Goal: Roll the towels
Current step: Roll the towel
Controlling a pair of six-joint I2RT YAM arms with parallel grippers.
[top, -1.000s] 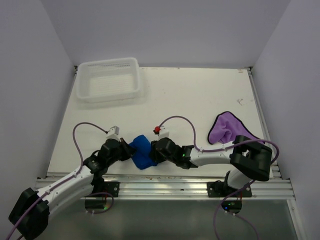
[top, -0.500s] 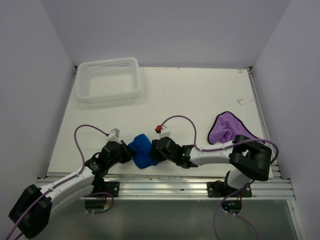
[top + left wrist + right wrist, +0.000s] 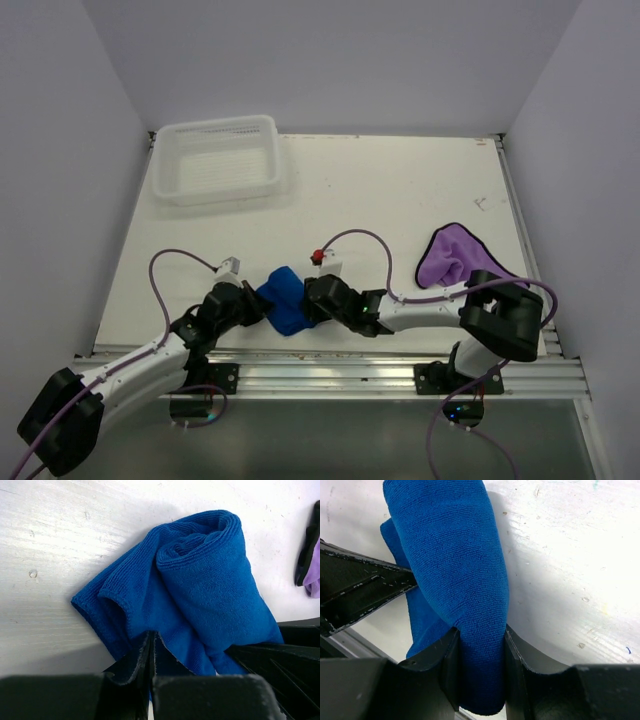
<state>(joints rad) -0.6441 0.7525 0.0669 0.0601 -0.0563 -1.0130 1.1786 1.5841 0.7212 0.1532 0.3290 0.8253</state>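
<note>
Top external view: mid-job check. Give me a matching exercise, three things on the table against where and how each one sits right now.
Things:
1. blue towel
2. purple towel
3. white basket

Places and states:
A. far left corner, nothing visible inside
B. right side, crumpled, not gripped
C. near edge, partly rolled, between the two arms

Pairs: 1-C, 2-B, 3-A
</note>
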